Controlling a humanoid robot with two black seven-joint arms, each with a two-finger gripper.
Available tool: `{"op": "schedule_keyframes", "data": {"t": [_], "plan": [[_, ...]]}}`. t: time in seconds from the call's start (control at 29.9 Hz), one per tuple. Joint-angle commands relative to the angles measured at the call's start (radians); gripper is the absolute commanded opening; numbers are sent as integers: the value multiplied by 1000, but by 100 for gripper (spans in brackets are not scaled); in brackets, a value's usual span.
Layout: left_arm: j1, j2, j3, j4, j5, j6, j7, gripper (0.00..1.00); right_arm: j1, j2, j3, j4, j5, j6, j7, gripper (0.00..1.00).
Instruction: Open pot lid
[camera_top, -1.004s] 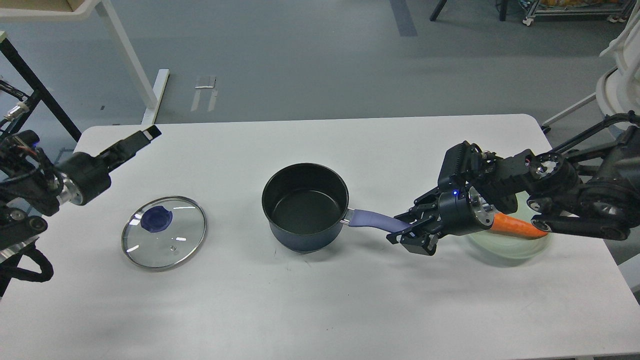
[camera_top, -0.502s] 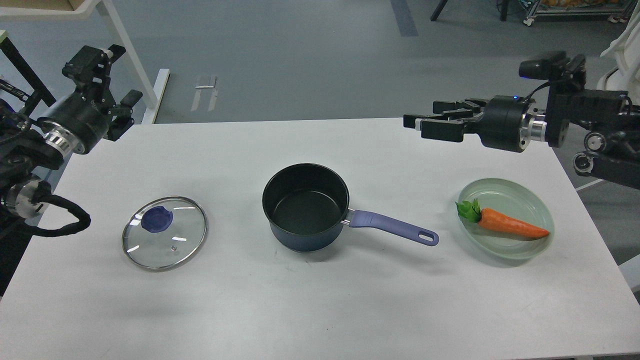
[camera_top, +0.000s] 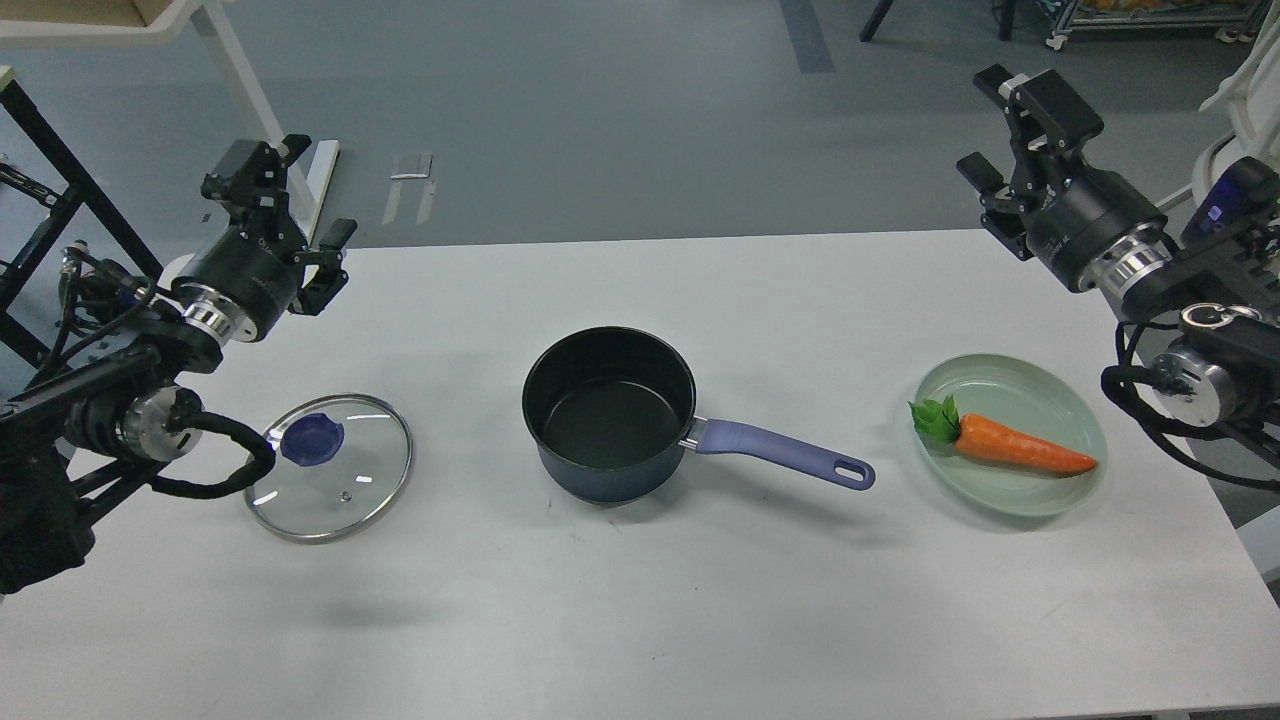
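The dark blue pot (camera_top: 610, 415) stands open at the table's middle, empty inside, its purple handle (camera_top: 785, 453) pointing right. The glass lid (camera_top: 330, 466) with a blue knob lies flat on the table to the pot's left, apart from it. My left gripper (camera_top: 295, 200) is raised above the table's far left edge, behind the lid, open and empty. My right gripper (camera_top: 1008, 130) is raised above the far right corner, open and empty, well away from the pot handle.
A pale green plate (camera_top: 1070, 410) with an orange carrot (camera_top: 1020, 448) sits right of the pot handle. The white table (camera_top: 640, 600) ends close behind the plate on the right. A white desk leg (camera_top: 255, 120) stands on the floor beyond the left side.
My right gripper has left the pot handle, risen and swung back to the far right. My left gripper has lifted and turned near the far left edge. Pot and lid stayed put.
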Motion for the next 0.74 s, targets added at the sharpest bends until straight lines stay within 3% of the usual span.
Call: {"op": "schedule_keyframes", "data": {"t": [0.0,0.13,0.3,0.54,0.7], "plan": [[62,-33,-95,4,-1,-1,0,99,-42,25,5,-2,182,5,0,100],[119,-68,-181,3,-20,-2,56,99,-62,86,11,-1,249,4,0,100],[156,-85,-217,-5,-23,-8,53,99,-79,110,39,4,320,4,0,100],[175,-84,-272,-8,-31,-114,67,99,-105,119,74,9,345,2,0,100],[190,-90,-273,-2,-31,-124,68,99,-114,113,76,21,343,7,0,100]]}}
